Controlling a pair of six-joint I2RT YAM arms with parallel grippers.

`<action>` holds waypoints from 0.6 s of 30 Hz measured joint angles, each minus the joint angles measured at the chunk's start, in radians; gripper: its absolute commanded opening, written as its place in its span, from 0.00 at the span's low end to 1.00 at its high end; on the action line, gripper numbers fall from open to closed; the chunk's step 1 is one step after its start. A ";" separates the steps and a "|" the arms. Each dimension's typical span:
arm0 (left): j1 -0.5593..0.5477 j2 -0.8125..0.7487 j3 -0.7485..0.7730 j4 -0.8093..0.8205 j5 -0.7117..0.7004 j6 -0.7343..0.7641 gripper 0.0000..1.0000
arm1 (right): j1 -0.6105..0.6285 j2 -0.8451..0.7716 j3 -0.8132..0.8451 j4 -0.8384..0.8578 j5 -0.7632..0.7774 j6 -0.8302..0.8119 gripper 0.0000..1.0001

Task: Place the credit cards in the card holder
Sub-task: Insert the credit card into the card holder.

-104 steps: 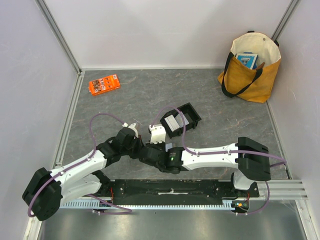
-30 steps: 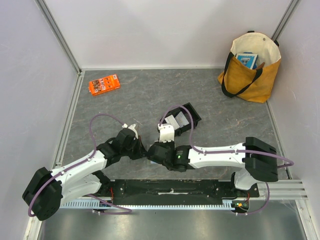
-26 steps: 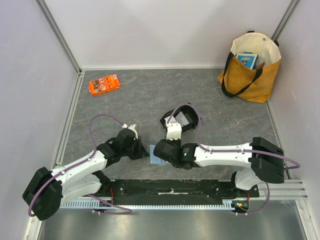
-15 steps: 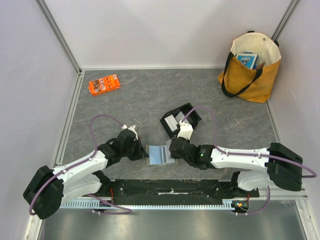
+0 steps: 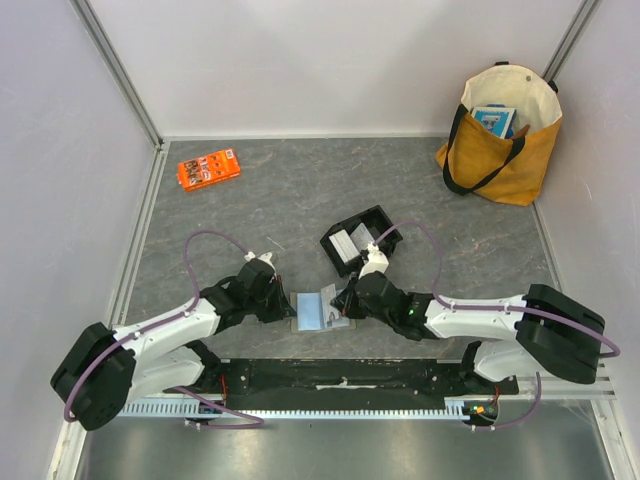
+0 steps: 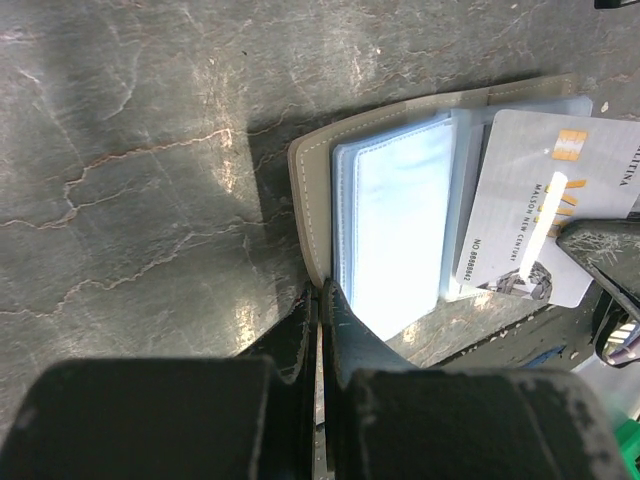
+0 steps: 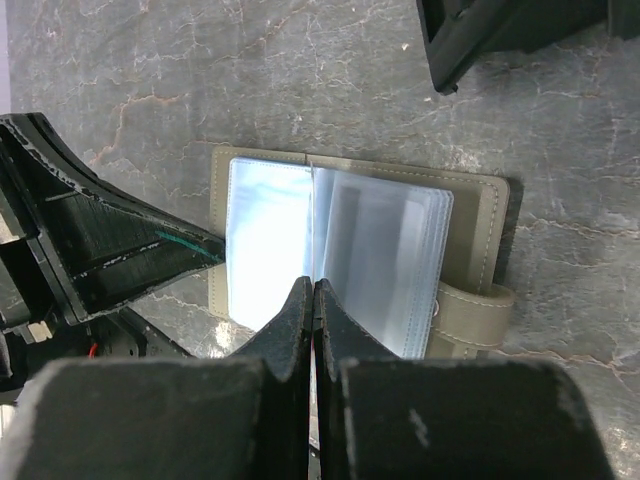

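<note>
Taupe card holder point(image 7: 380, 250) open, left claw point(image 6: 320, 300) clamped on its edge. Right claw point(image 7: 313, 292) pinches credit card point(image 6: 530, 200) over its open face. Insertion step; next move likely needs edge-to-pocket alignment.

The taupe card holder point(image 5: 318, 310) lies open, a whitish credit card point(image 6: 545, 205) tilted over its sleeves.
</note>
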 measured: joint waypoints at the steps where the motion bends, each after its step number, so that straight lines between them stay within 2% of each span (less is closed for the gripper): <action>1: 0.000 0.002 0.000 0.000 -0.003 0.000 0.02 | -0.007 0.000 -0.015 0.021 -0.010 0.005 0.00; 18: 0.000 0.014 -0.002 0.000 -0.006 0.000 0.02 | -0.021 0.064 -0.124 0.232 -0.089 0.119 0.00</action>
